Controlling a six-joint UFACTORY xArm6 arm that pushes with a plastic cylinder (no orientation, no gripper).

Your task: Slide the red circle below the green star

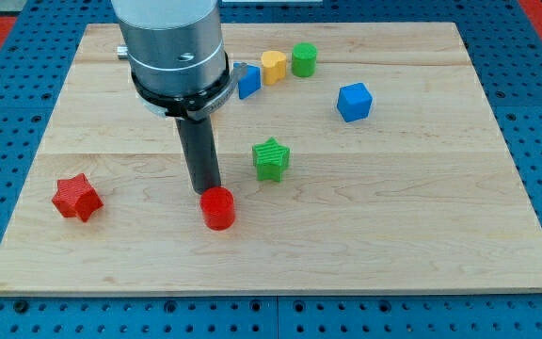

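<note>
The red circle lies on the wooden board, below and to the left of the green star. My tip stands right at the red circle's upper left edge, touching or nearly touching it. The green star sits near the board's middle, to the right of the rod.
A red star lies at the view's left. A blue block, a yellow block and a green cylinder form a row near the top. A blue cube sits at the upper right.
</note>
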